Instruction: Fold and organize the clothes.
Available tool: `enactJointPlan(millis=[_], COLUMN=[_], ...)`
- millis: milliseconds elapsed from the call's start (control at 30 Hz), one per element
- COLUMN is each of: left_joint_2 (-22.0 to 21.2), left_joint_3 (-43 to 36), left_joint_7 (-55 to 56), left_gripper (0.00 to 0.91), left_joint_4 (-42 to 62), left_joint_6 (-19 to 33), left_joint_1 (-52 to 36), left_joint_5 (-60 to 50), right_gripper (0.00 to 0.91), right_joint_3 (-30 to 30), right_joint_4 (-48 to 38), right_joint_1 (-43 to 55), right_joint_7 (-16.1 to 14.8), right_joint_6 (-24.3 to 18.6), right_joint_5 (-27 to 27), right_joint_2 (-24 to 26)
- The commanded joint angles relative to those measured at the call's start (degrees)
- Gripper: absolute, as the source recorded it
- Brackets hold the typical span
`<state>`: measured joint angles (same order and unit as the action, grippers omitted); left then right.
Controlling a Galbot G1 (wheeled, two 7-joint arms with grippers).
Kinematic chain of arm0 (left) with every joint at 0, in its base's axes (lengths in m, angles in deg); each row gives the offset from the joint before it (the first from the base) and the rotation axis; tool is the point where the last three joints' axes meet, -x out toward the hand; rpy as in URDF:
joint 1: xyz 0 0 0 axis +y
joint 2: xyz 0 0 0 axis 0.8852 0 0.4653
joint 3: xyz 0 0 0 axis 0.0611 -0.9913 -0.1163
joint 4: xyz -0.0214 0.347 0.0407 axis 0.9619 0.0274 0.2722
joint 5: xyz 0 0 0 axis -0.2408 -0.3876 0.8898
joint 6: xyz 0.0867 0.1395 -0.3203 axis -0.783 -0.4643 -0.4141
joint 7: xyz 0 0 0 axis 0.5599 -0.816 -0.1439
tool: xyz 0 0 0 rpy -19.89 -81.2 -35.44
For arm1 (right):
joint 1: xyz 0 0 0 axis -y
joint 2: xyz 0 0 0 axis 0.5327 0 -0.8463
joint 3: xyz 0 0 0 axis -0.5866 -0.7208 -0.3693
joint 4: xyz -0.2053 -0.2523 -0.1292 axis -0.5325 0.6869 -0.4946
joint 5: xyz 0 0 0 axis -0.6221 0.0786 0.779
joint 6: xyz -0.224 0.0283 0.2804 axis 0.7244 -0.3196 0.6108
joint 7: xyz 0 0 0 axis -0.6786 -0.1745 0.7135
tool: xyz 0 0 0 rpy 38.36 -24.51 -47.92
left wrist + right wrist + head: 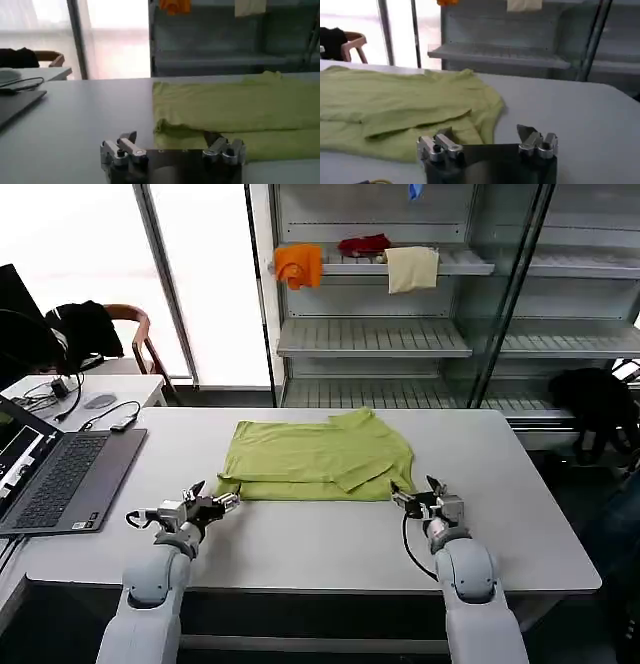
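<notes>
Both arms are reaching low over the near part of the white rectangular table [300, 554]. The left gripper [214, 499] is sitting with fingers apart, holding nothing, right at the near left corner of the lime yellow-green short-sleeved T-shirt [318, 457]; in the left wrist view the gripper [172, 145] is showing one finger [220, 144] over the shirt's [235, 107] near hem and the other over bare table. The right gripper [420, 492] is also spread and empty, hovering at the shirt's near right corner; in the right wrist view that gripper [487, 139] has one finger [439, 143] over the folded fabric [395, 112] and the other past its edge. Whether either one is touching the cloth is unclear.

Just beyond both grippers the shirt is lying flat and partly folded, sleeves turned in. Outboard of the left gripper an open grey laptop [60, 474] is sitting on the table. Well beyond, a grey metal shelf rack [400, 334] is holding orange [298, 264], red [364, 245] and cream [411, 268] cloths.
</notes>
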<state>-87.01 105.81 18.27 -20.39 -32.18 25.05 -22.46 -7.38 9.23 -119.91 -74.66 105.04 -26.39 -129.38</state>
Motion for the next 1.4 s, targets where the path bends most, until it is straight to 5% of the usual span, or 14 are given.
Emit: enactJointPlan(millis=[33, 100, 167, 967, 1400], left_joint_2=[0.22, 0.37, 0.51, 0.76, 2.44], left_joint_3=[0.03, 0.07, 0.06, -0.5, 6.73], left_joint_7=[-0.91, -1.4, -1.92, -4.15, -3.54], left_gripper=[0.353, 0.06, 0.01, 0.0, 0.0], left_joint_4=[0.31, 0.39, 0.32, -3.85, -21.03], left_joint_6=[-0.29, -0.34, -0.34, -0.39, -1.51], left_joint_1=[0.36, 0.44, 0.52, 3.88, 23.75], left_joint_5=[-0.78, -0.75, -0.73, -1.43, 3.65], right_gripper=[0.02, 0.0, 0.0, 0.0, 0.0], right_joint_3=[0.32, 0.07, -0.05, -0.5, -1.94], right_joint_4=[0.12, -0.01, 0.13, 6.68, 21.91], right_joint_1=[-2.98, -2.92, -2.84, -5.93, -20.55], right_joint_7=[-0.63, -0.7, -0.65, -0.36, 1.98], right_joint_6=[-0.86, -1.04, -1.04, 0.98, 2.73], right_joint_5=[-1.03, -1.62, -1.71, 1.61, 3.56], right_joint_2=[0.15, -0.35, -0.66, -0.17, 2.34])
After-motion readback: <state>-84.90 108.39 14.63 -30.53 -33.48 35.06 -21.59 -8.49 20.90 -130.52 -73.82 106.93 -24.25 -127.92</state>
